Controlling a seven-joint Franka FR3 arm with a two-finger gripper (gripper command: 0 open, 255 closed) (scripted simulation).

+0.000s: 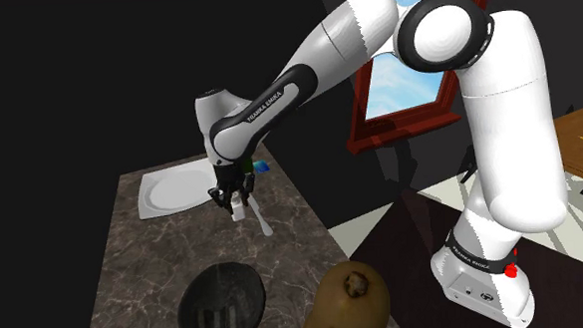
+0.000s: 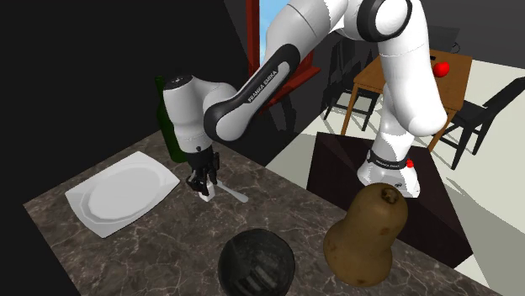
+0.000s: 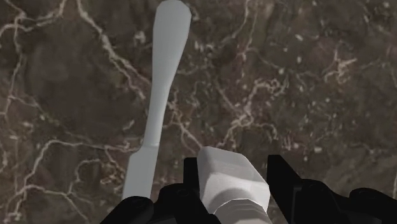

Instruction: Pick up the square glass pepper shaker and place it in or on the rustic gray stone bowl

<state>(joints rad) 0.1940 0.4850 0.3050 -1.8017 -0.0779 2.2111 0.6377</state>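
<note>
Marble counter (image 1: 144,268) below pincer (image 1: 231,200) clasping white shaker (image 3: 229,181); black area (image 1: 57,76), window (image 1: 402,89) behind.

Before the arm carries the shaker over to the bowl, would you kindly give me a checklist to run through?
1. Gripper shut on the shaker: ok.
2. Shaker lifted off the counter: cannot tell.
3. Bowl upright and empty: ok.
4. Nothing tall between gripper and bowl: ok.
5. The squash stands apart from the bowl: ok.
</note>
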